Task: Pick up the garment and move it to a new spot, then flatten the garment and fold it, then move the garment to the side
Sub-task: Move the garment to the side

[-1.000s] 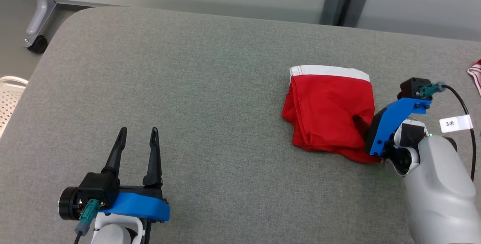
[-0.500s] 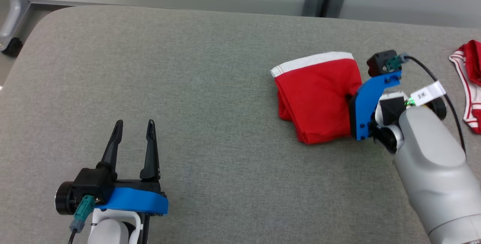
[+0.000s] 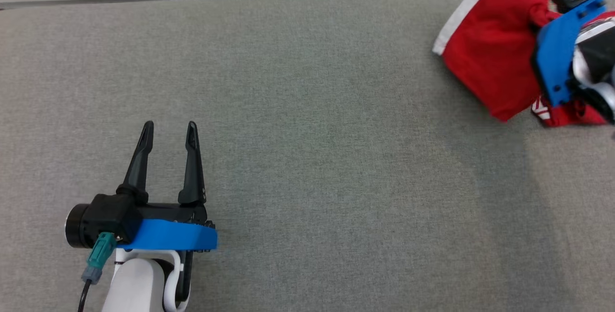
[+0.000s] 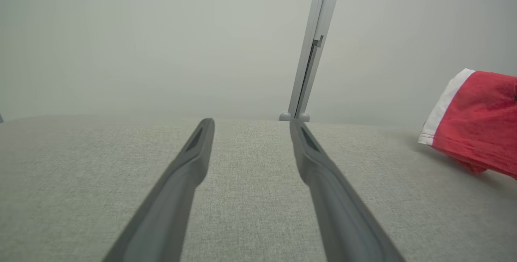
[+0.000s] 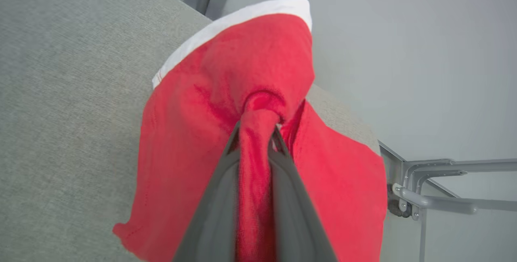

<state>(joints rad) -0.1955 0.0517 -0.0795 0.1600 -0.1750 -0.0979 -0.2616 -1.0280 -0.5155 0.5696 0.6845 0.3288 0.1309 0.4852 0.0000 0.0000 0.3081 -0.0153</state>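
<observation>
Right end effector [image 5: 257,129] is now clamping a bunched fold of garment [image 3: 485,57], which was lying folded on bench [image 3: 307,158] a second ago. Garment is hanging lifted at 2 o'clock; I judge the move aside is starting. My left end effector [image 3: 168,131] is idling open, 8 o'clock.

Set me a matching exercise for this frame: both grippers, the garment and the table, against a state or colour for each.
Things:
1. left gripper
2. right gripper
3. garment
4. table

States or colours:
a. grey fabric top
b. fingers apart, nothing between them
c. red with a white band, bunched up
d. fingers shut on red cloth

Pairs: 1-b; 2-d; 3-c; 4-a
</observation>
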